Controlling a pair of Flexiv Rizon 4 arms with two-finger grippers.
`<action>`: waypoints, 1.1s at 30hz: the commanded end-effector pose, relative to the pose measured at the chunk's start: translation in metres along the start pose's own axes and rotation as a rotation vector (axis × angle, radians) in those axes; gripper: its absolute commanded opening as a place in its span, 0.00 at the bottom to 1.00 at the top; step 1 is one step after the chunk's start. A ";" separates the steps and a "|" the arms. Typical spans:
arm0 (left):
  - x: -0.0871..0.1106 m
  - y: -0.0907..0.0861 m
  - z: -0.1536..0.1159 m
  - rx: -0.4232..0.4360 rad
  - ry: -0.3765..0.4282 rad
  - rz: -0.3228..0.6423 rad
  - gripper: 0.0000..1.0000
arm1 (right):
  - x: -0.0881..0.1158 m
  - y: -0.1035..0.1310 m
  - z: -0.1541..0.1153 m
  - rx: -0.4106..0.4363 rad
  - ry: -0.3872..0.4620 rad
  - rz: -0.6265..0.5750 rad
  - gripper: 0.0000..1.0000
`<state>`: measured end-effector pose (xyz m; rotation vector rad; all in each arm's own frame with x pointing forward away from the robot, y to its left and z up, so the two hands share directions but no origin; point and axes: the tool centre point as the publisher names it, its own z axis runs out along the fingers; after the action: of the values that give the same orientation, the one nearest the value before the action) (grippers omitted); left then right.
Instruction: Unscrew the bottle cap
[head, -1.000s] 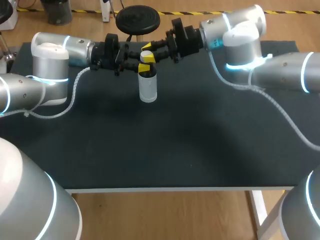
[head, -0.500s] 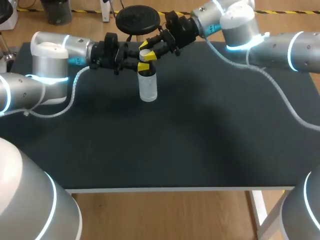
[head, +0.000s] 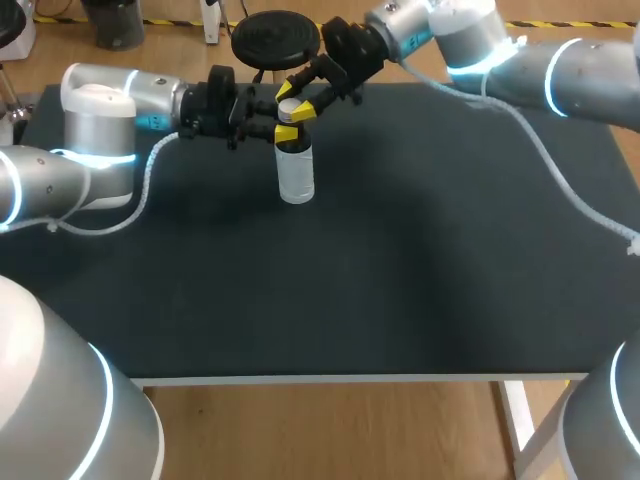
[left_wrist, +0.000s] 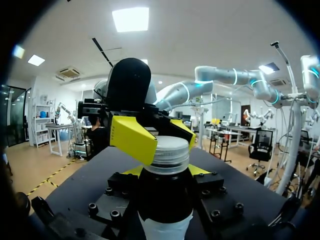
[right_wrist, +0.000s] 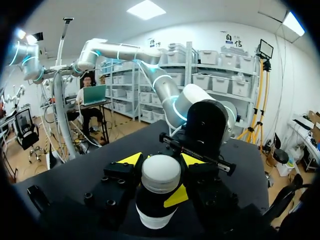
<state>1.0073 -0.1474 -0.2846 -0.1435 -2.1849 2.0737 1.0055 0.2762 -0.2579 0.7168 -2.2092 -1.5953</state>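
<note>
Head view: bottle (head: 296, 172) upright on dark table (head: 380, 280), far side, left of middle, cap (head: 290, 108) on. Left gripper (head: 285, 133) fingers pinch bottle neck; right gripper (head: 293, 101) fingers clamp cap.
Left wrist view: own fingers (left_wrist: 134, 171) press bottle (left_wrist: 165, 200) from both sides below cap (left_wrist: 170, 152); right gripper's yellow fingers (left_wrist: 132, 139) hug cap.
Right wrist view: own fingers (right_wrist: 131, 159) touch cap (right_wrist: 161, 172) on both sides; left gripper's yellow tip (right_wrist: 176, 197) against neck below.
</note>
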 end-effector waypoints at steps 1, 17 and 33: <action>0.005 0.000 0.002 0.003 0.007 0.001 0.00 | -0.013 -0.009 -0.007 0.002 0.383 -0.005 0.00; 0.005 0.000 0.002 0.003 0.007 0.001 0.00 | -0.011 -0.013 0.000 0.027 0.624 -0.107 0.00; 0.005 0.000 0.002 0.003 0.007 0.001 0.00 | -0.011 -0.009 0.000 0.007 0.640 -0.179 1.00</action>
<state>1.0047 -0.1478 -0.2846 -0.1494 -2.1782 2.0741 1.0038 0.2769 -0.2590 0.9869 -2.1239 -1.6358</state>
